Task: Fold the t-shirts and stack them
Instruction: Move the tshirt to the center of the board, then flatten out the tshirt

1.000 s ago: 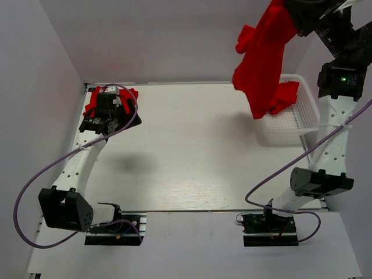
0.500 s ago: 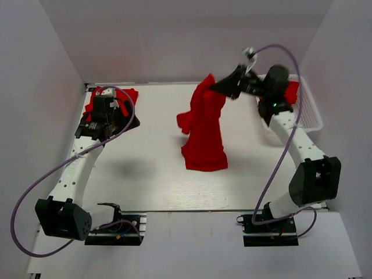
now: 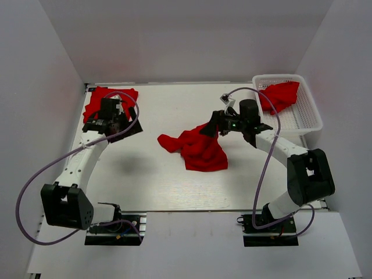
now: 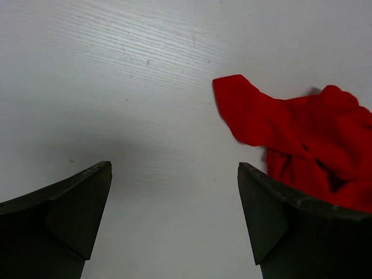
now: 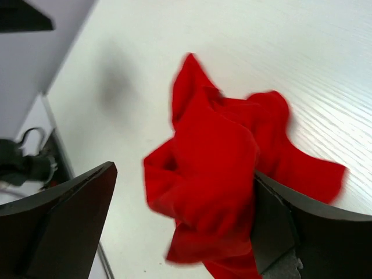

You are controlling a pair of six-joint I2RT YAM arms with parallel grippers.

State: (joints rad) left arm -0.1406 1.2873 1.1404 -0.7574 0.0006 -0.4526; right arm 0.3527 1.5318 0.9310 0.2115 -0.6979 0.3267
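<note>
Lying in mesh basket point(image 3: 303, 120): red t-shirt point(image 3: 278, 96)

No writing, label, brand or number is legible on anything.

Basket point(image 3: 303, 120): white mesh, upper right of the top view.
Table point(image 3: 168, 180): white, faintly grained.
Walls point(image 3: 174, 40): white, three sides.

The flat white table point(image 3: 163, 110) bears a crumpled bright red cloth t-shirt point(image 3: 197, 148) at centre frame, another red cloth t-shirt point(image 3: 93, 96) at upper left, and a white plastic mesh basket point(image 3: 308, 116) at upper right.
</note>
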